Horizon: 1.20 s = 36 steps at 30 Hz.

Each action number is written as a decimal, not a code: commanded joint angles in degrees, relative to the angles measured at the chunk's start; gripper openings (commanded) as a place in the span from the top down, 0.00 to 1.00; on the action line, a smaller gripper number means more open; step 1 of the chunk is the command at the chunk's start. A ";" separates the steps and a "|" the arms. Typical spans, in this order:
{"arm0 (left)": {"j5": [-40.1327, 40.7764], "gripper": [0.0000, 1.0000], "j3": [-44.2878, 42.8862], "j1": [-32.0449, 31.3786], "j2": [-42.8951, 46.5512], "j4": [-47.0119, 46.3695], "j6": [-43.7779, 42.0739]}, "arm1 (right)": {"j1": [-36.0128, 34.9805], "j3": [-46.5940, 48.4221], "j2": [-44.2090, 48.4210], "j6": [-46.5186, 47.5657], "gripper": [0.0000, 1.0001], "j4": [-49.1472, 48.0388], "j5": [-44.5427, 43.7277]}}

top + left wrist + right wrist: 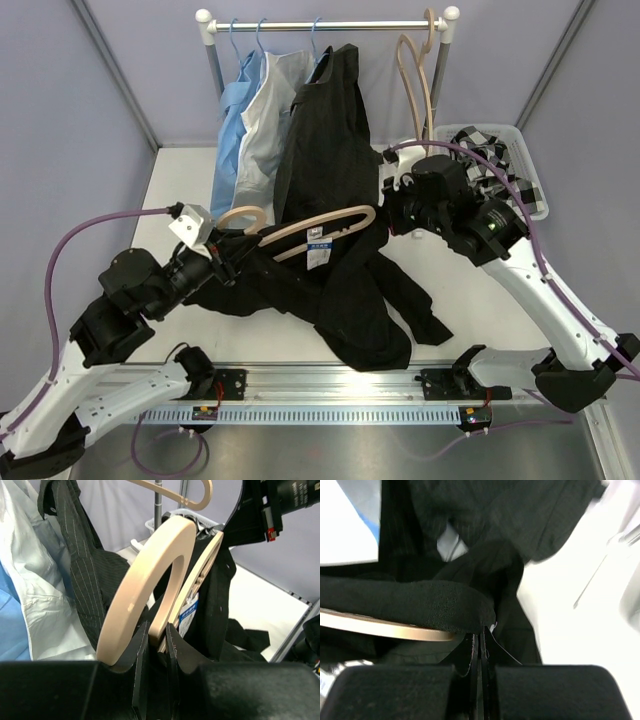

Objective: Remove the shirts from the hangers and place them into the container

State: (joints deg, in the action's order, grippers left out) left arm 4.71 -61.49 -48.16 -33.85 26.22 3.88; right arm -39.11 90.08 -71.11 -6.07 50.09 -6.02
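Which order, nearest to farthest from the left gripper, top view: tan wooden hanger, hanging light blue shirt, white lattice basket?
1. tan wooden hanger, held in the left gripper.
2. light blue shirt, hanging behind it.
3. white lattice basket, far right.

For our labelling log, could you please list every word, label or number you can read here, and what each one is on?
No text in any view is legible.
Blue-and-white tag hanging beside the wooden hanger that carries the black shirt: it is printed, but too small and blurred to read.
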 commanded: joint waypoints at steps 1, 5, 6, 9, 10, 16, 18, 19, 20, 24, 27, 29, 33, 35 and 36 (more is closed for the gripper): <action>2.68 1.00 -4.33 1.05 1.07 0.16 -2.21 | 3.96 -5.08 1.94 3.87 1.00 2.04 -1.73; 2.41 1.00 -5.57 1.05 0.10 -4.67 -0.11 | 4.04 -13.43 3.69 2.73 1.00 -2.70 6.36; 2.23 1.00 -5.04 1.05 0.10 -6.42 1.20 | 4.04 -16.66 4.13 1.42 1.00 -3.93 11.16; -0.57 1.00 -3.99 1.05 -0.25 -13.11 3.49 | 3.96 -21.68 5.54 -0.78 1.00 -8.85 18.73; -1.62 1.00 -3.98 1.05 -1.39 -14.51 3.76 | 4.04 -22.31 6.15 -1.66 0.99 -10.34 19.72; -0.51 1.00 -4.34 1.05 -4.56 -14.27 3.42 | 3.96 -20.92 8.97 1.75 0.67 -6.16 14.82; 1.96 1.00 -4.51 0.96 -5.18 -12.26 2.89 | 4.04 -18.91 9.76 3.94 0.56 -3.43 9.92; 4.84 1.00 -4.69 1.05 -5.53 -11.11 2.71 | 4.22 -18.20 10.11 4.65 0.44 -0.89 8.15; 6.09 1.00 -5.12 1.05 -6.14 -10.23 2.63 | 4.48 -17.67 10.81 5.27 0.38 0.35 6.91; 3.31 1.00 -4.69 1.05 -6.41 -7.86 0.44 | 4.75 -13.99 13.01 10.70 0.24 4.93 4.78; -0.13 1.00 -5.91 0.97 -7.81 -5.22 -1.15 | 4.75 -9.32 14.86 13.35 0.11 5.38 9.25; -4.26 1.00 -6.27 0.96 -8.25 -4.60 -2.29 | 4.66 -4.95 15.21 14.41 0.02 3.80 12.60; -10.59 1.00 -6.79 1.05 -9.48 -2.58 -3.44 | 4.75 3.77 11.53 20.71 0.00 3.09 24.36; -14.54 1.00 -7.67 1.05 -10.71 -1.79 -4.22 | 4.66 7.28 8.19 25.20 0.01 3.88 28.94; -17.43 1.00 -7.85 1.05 -10.98 -1.09 -5.01 | 4.66 8.60 6.79 26.53 0.01 4.49 30.09</action>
State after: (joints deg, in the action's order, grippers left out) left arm -3.57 -66.19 -47.27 -44.12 25.58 1.58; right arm -34.61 94.72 -60.53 10.02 52.60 13.98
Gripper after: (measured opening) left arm 0.125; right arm 0.993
